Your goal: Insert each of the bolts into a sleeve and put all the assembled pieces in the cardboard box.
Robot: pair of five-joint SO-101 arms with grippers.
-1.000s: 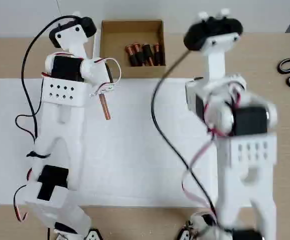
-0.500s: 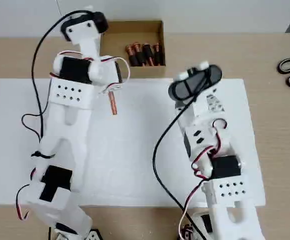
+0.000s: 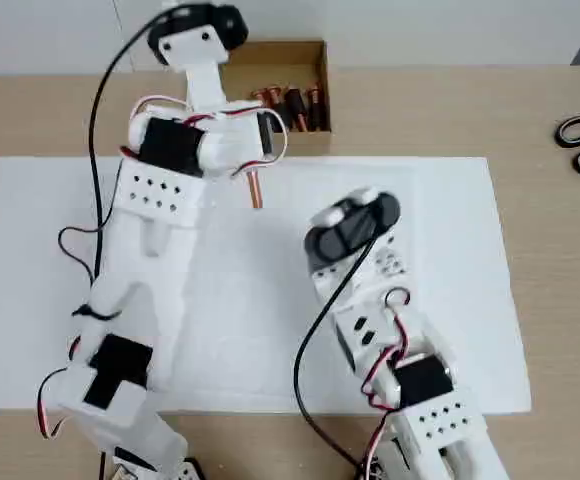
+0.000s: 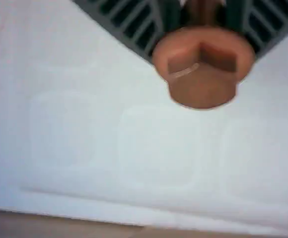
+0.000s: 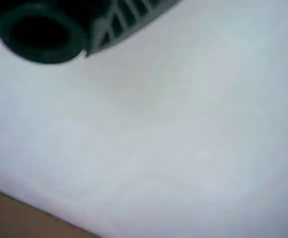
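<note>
Copper hex-head bolt [image 4: 201,69] in left claw [image 3: 251,168], black tubular sleeve [image 5: 39,32] in right claw [image 5: 84,34] (both clamped); misaligned, could jam, drop.

Overall light: bright and even, falling from above.
Shadows, high view: soft, pale grey patches beside both arms on the white sheet [image 3: 240,330].
Glare: the sheet is close to washed out.
Cardboard box [image 3: 300,62]: the inner walls are shaded darker.
Left wrist view: the bolt [image 4: 201,69] head is evenly lit, its recess shadowed.
Right wrist view: the sleeve [image 5: 39,34] bore is solid black.
</note>
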